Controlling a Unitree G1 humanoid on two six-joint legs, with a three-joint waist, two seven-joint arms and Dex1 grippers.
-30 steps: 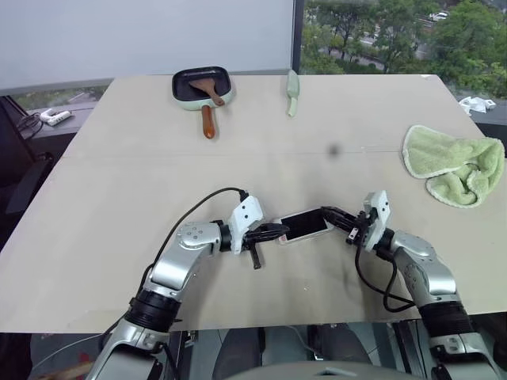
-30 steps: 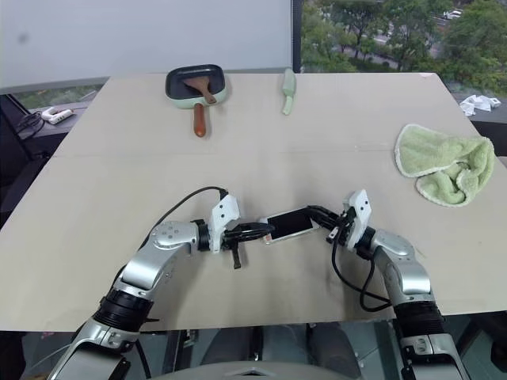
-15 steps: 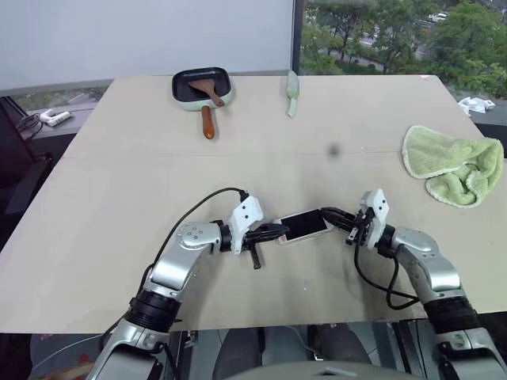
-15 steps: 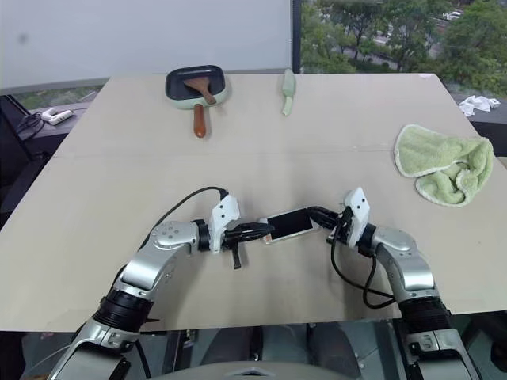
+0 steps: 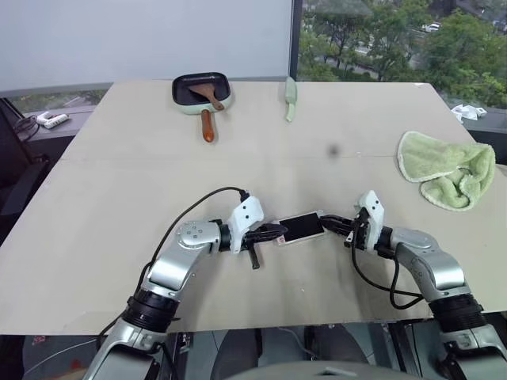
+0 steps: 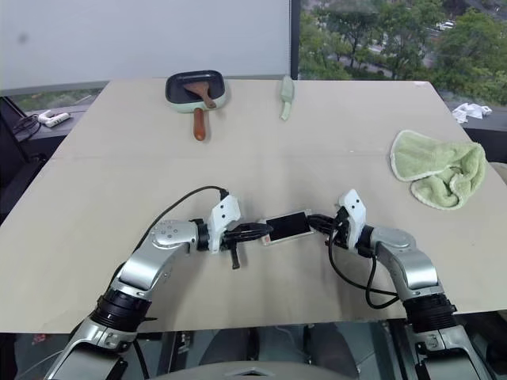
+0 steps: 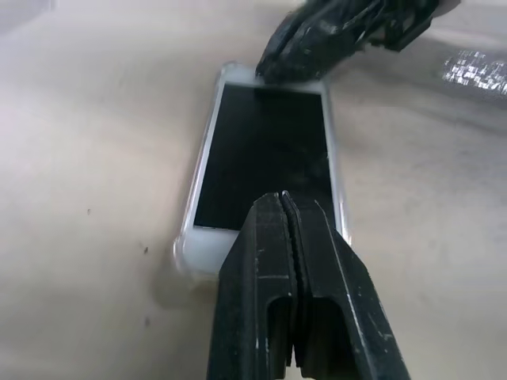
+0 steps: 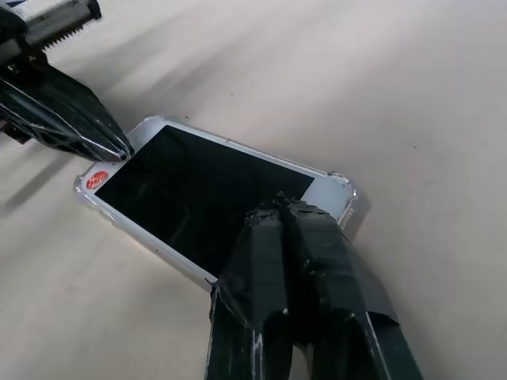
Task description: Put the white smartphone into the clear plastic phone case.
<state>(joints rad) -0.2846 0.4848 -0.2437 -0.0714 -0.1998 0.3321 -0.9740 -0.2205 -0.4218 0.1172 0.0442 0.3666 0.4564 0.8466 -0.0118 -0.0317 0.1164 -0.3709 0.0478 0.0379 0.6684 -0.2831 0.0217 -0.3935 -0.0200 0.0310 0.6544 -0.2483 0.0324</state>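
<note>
Office or lab test room, large beige table (image 5: 119, 182), window (image 5: 380, 36) onto treetops, power strip (image 5: 49, 119) on sill

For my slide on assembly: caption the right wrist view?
White smartphone seated in clear plastic phone case, pressed at both ends by shut jaws.
</note>
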